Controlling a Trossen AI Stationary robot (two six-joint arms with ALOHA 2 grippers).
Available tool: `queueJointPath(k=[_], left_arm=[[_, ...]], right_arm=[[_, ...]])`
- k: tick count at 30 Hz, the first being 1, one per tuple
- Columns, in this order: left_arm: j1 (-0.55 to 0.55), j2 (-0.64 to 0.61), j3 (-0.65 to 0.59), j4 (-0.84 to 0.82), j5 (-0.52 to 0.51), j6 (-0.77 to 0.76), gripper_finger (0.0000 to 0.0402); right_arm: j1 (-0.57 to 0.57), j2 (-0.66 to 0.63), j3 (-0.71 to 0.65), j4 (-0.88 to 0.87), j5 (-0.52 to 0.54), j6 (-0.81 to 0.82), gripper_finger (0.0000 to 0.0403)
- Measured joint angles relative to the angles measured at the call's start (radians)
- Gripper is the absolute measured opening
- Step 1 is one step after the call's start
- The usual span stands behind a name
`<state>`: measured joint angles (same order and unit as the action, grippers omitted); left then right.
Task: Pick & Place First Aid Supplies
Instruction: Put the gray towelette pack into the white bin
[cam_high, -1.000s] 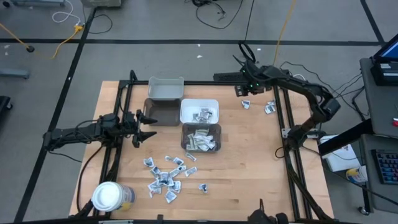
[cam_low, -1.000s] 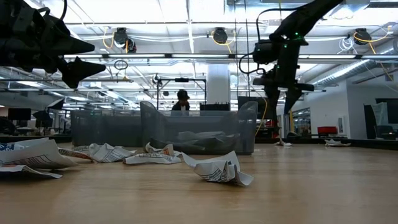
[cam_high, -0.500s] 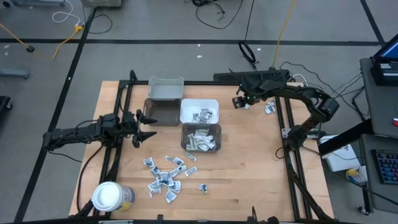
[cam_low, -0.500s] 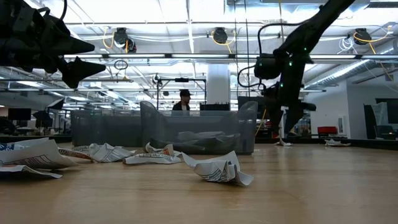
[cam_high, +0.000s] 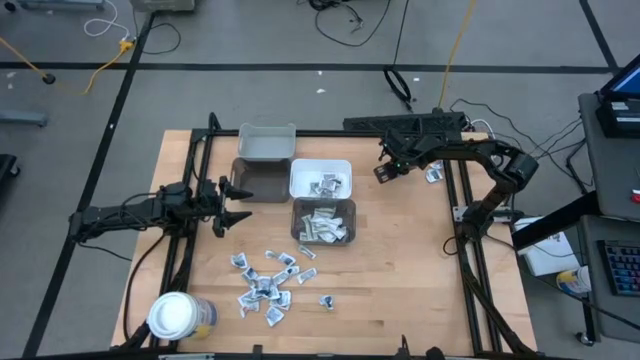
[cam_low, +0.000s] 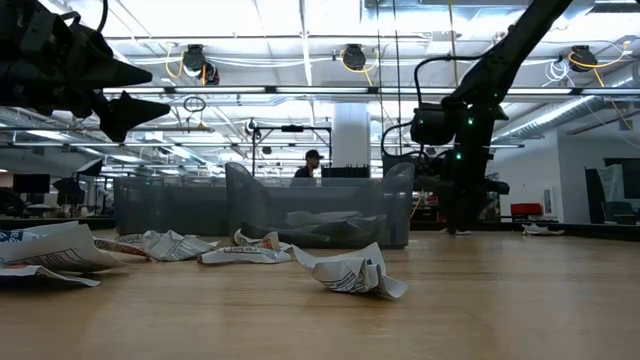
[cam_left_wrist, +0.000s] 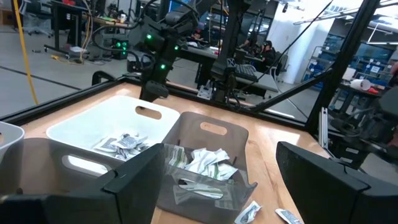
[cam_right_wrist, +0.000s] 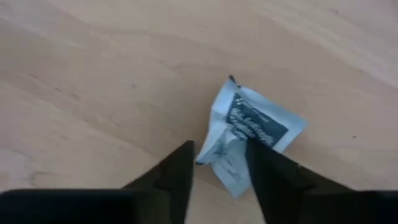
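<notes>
A small white packet with dark print (cam_right_wrist: 252, 134) lies flat on the wood at the table's far right. My right gripper (cam_right_wrist: 219, 149) points steeply down over it, open, one finger on each side of its crumpled near end. In the high view that gripper (cam_high: 386, 170) covers the packet. Another packet (cam_high: 433, 175) lies by the right rail. Several more packets (cam_high: 268, 283) lie scattered near the front. My left gripper (cam_high: 232, 203) waits open, level, at the left beside the bins. My right gripper comes at the packet from above, slanting. Its fingers (cam_right_wrist: 264, 168) stand on either side of the packet's crumpled end (cam_right_wrist: 217, 152), which lies on the table. I cannot tell whether they touch it.
Four bins stand mid-table: a pale one (cam_high: 266, 143) at the back, a dark one (cam_high: 256, 180), a white one (cam_high: 320, 178) and a clear grey one (cam_high: 322, 220), the last two holding packets. A white-lidded jar (cam_high: 175, 316) stands at the front left. Black rails (cam_high: 447, 190) run along the table's sides.
My right gripper has come down toward the table at the far right, onto the packet there, rolling a little on the way. Its fingers stand closer together than a second ago. The packet has stayed where it lay.
</notes>
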<state>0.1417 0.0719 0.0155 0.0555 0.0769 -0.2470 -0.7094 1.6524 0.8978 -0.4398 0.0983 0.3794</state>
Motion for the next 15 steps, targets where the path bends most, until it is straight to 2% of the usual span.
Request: queueJointPath(k=[4, 6, 11, 15], left_arm=[[0.000, 0.000, 0.000, 0.000, 0.000, 0.000, 0.0310], [0.000, 0.000, 0.000, 0.000, 0.000, 0.000, 0.0310], [0.000, 0.000, 0.000, 0.000, 0.000, 0.000, 0.0310], [0.000, 0.000, 0.000, 0.000, 0.000, 0.000, 0.0310]], right_arm=[[-0.001, 0.000, 0.000, -0.001, 0.002, 0.000, 0.0044], [0.000, 0.000, 0.000, -0.003, -0.002, -0.001, 0.0014], [0.000, -0.016, 0.002, -0.026, -0.015, 0.002, 0.0008], [0.001, -0.061, 0.048, -0.147, -0.013, -0.011, 0.0004]])
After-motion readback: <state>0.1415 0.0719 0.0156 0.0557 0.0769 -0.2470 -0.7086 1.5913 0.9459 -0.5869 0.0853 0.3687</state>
